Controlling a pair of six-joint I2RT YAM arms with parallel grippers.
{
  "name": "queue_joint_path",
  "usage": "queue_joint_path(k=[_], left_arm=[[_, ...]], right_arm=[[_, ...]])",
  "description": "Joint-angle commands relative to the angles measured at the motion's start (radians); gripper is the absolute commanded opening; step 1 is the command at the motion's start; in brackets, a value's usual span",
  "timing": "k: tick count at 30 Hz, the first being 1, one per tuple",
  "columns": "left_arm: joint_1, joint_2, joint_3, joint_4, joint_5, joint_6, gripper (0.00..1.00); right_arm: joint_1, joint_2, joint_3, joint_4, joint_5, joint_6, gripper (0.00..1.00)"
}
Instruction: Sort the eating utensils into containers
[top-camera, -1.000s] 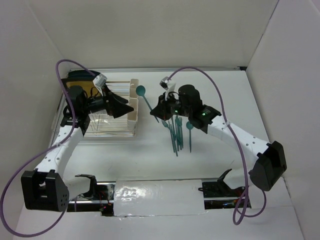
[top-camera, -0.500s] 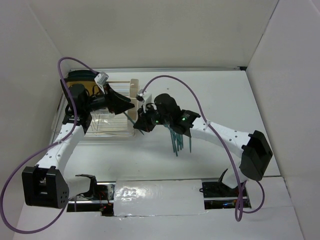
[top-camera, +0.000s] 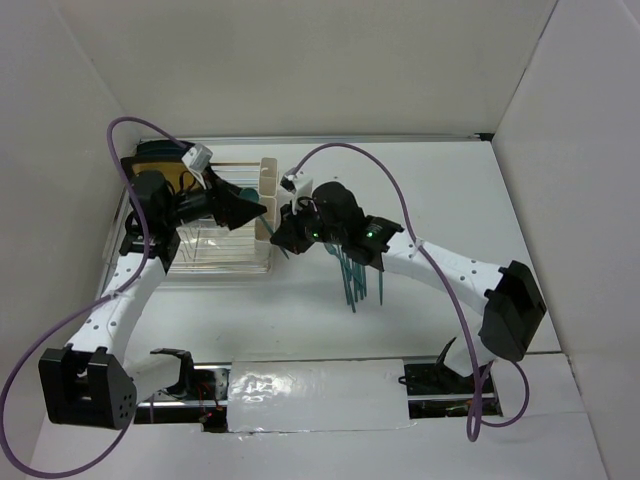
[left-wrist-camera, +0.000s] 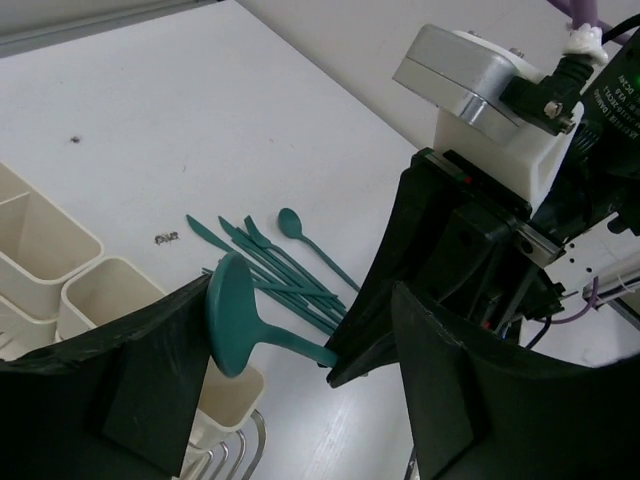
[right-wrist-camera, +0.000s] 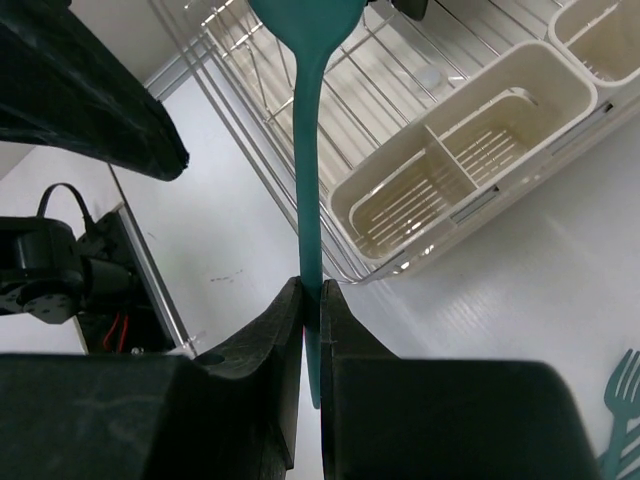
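My right gripper (right-wrist-camera: 311, 295) is shut on the handle of a teal spoon (right-wrist-camera: 312, 190), which it holds out level toward the left arm. The spoon's round bowl (left-wrist-camera: 230, 312) lies between the wide-apart jaws of my left gripper (left-wrist-camera: 300, 335), close against its left finger (left-wrist-camera: 130, 400). Both grippers, left (top-camera: 243, 212) and right (top-camera: 282, 236), meet beside the cream containers (top-camera: 268, 192). The open compartments (left-wrist-camera: 110, 295) show just below the bowl. More teal eating utensils (top-camera: 352, 272) lie in a loose pile on the table, with forks, knives and a spoon (left-wrist-camera: 300, 228) among them.
A wire dish rack (top-camera: 215, 248) carries the containers on its right side, and a tan-and-black board (top-camera: 160, 165) sits behind it. White walls enclose the table on the left, back and right. A tiny dark speck (left-wrist-camera: 75, 139) lies on the tabletop.
My right arm swung left from above the pile, carrying the spoon to the containers and into the left gripper's jaws. The left gripper's jaws narrowed slightly.
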Motion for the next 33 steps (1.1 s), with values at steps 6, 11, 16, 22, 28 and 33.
queue_joint_path(k=[6, 11, 16, 22, 28, 33], left_arm=[[0.0, -0.023, -0.011, 0.06, -0.042, -0.023, 0.65], [-0.002, -0.038, -0.021, 0.086, -0.066, -0.038, 0.38], [-0.002, -0.047, -0.026, 0.083, -0.081, -0.033, 0.21], [-0.002, -0.058, -0.018, 0.082, -0.078, -0.003, 0.0], [0.008, -0.117, -0.02, 0.068, -0.077, 0.098, 0.0], [0.024, -0.197, -0.015, 0.037, -0.152, 0.174, 0.0]], right_arm=[[0.014, -0.042, -0.009, 0.093, 0.012, 0.07, 0.0], [0.048, -0.047, -0.031, 0.127, 0.036, 0.179, 0.0], [0.071, -0.038, -0.04, 0.115, 0.058, 0.237, 0.0], [0.088, -0.053, -0.01, 0.053, 0.087, 0.262, 0.51], [0.079, -0.189, 0.017, -0.077, 0.2, 0.253, 0.97], [0.047, -0.414, -0.034, -0.184, 0.424, 0.231, 1.0]])
